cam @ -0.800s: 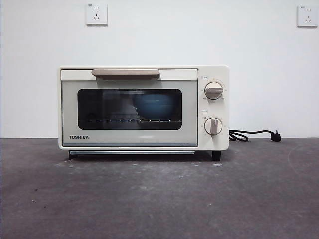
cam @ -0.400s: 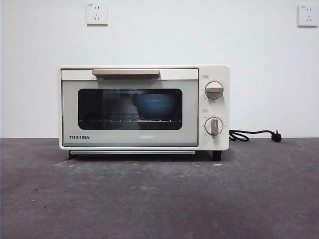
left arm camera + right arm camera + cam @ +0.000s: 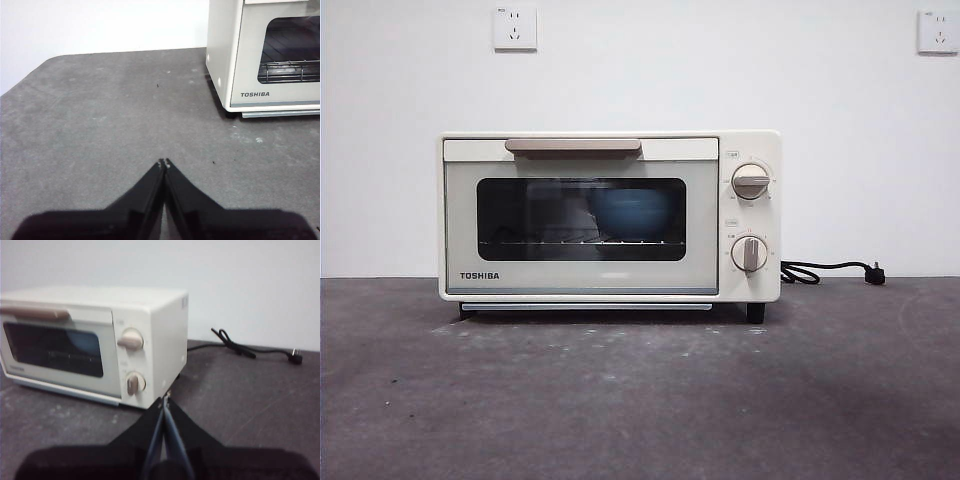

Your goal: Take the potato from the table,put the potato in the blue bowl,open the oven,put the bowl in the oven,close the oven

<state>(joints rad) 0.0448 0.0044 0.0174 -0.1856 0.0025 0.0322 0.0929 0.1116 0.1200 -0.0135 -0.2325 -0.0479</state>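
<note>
Front view: oven on table, door closed; blue bowl inside on the rack, right of centre. Potato not discernible. Left gripper clenched, empty, above bare table. Right gripper clenched, empty, near oven's knob side.

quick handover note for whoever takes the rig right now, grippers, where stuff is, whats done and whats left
Left gripper: shut, empty, over bare table, to one side of the oven.
Right gripper: shut, empty, near the oven's knob-side corner.
Oven door is closed. The blue bowl sits on the wire rack inside, visible through the glass.
The potato is not visible; whether it lies in the bowl cannot be told from here.
The power cord lies unplugged on the table beside the oven.
Done: bowl in, door closed. Left: nothing apparent, unless you want to confirm the potato.
</note>
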